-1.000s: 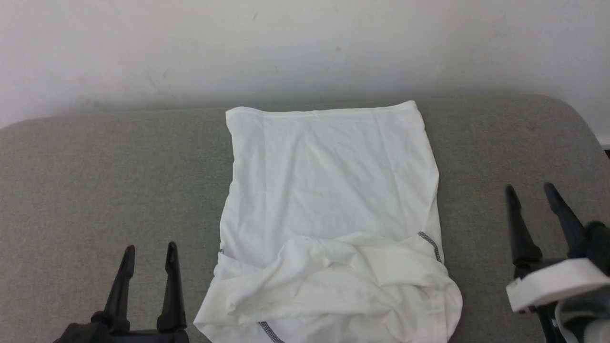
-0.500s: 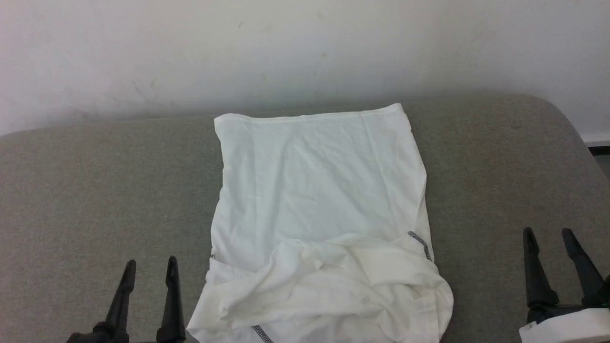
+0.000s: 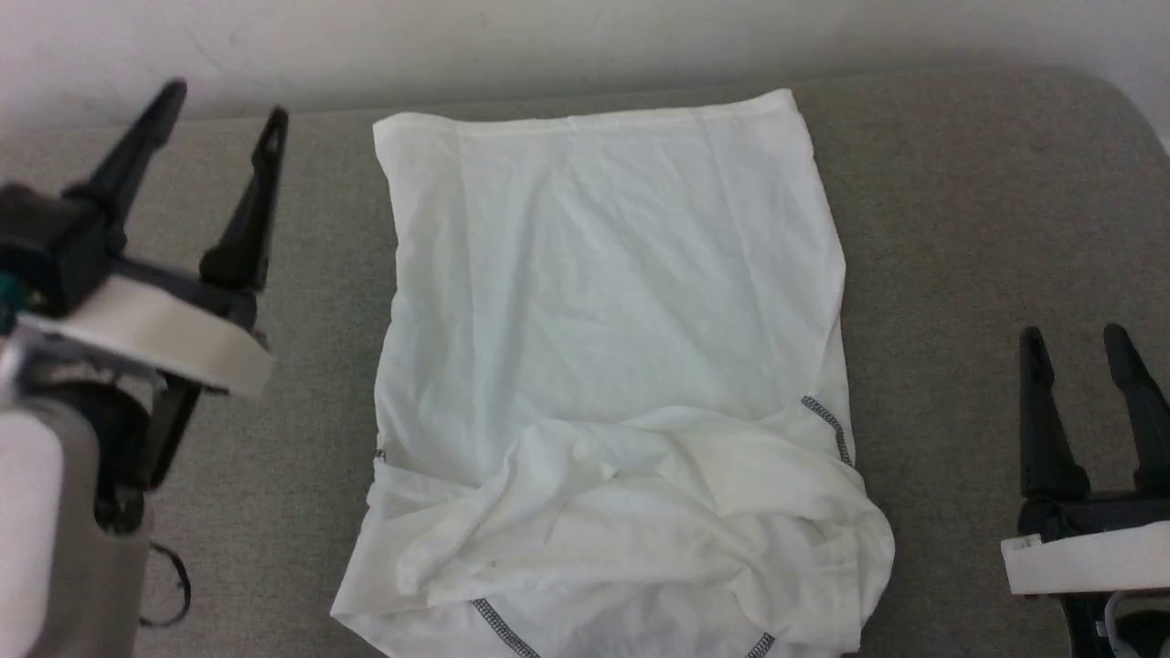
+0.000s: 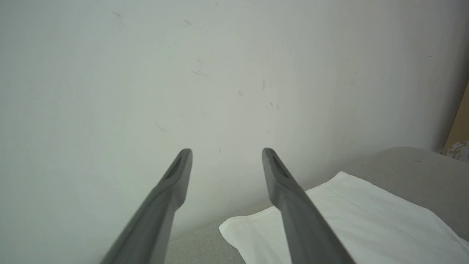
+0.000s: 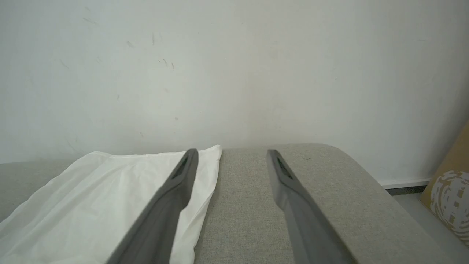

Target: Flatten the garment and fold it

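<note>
Garment: we see the white garment (image 3: 603, 302) lying in the middle of the grey table (image 3: 987, 228), between the two claws and touching neither.
Far part: it is spread nearly flat with a few soft creases, and its straight far edge runs close to the wall (image 3: 548, 37).
Near part: the end nearest us is bunched into loose, rumpled folds that lie on top of the flat cloth.
Stitching: a dark zigzag seam (image 3: 827, 425) slants along the right side where the bunching begins. We make out more of the same stitching at the near edge.
Left claw: the left claw (image 3: 222, 105) sits at the upper left of the head view, beside the garment's far left corner but apart from the cloth. Its two fingers are spread wide and hold nothing. In the left wrist view the fingers point at the wall, with that corner below and to the right.
Right claw: the right claw (image 3: 1072, 336) is at the lower right of the head view, over bare table and well apart from the garment's right edge. Its fingers are parted and empty.
Beyond the table: in the right wrist view a brown cardboard box (image 5: 449, 190) shows at the right edge.
</note>
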`<state>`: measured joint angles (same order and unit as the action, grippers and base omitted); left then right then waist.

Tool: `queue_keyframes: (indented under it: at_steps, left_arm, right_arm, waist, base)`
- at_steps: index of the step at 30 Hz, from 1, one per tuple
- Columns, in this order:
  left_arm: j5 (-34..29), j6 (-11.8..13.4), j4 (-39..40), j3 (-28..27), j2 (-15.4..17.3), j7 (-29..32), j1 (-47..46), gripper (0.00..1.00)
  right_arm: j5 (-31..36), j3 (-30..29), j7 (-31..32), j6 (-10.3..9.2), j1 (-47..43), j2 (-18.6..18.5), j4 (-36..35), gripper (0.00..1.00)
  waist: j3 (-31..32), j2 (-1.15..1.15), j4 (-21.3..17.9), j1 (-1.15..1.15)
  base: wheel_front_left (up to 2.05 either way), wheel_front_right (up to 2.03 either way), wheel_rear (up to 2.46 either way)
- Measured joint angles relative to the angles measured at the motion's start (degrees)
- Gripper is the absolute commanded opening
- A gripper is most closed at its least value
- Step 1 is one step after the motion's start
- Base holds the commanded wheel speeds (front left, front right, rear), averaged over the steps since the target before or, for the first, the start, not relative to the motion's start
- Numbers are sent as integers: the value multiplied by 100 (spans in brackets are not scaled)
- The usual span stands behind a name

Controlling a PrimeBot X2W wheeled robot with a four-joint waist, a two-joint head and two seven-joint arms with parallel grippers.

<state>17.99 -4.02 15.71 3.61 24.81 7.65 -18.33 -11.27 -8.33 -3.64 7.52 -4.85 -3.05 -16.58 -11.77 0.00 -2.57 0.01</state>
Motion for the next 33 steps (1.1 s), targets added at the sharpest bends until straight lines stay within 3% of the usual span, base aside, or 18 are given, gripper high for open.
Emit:
queue_keyframes:
  at_steps: [6,14,25,33]
  left_arm:
    - [410,-221,-808,335,240,892,-2010,100]
    - [797,-299,-2174,812,471,1768,-3449,100]
    - [984,-303,-3231,1198,810,2814,-4345,100]
    - [1074,-301,-3618,1224,826,2966,-4528,100]
  right_arm:
    - [29,148,-80,0,445,1,-92,100]
    - [37,333,-145,0,776,2,-13,100]
    - [64,425,-98,0,946,3,-74,100]
    - [45,431,-100,0,962,3,-93,100]
  waist:
    - [-698,0,-30,1]
    - [-1544,0,-115,1]
    - [-2409,0,-403,0]
    - [-2818,0,-643,-1]
  base:
    - [0,0,0]
    - [0,0,0]
    - [0,0,0]
    - [0,0,0]
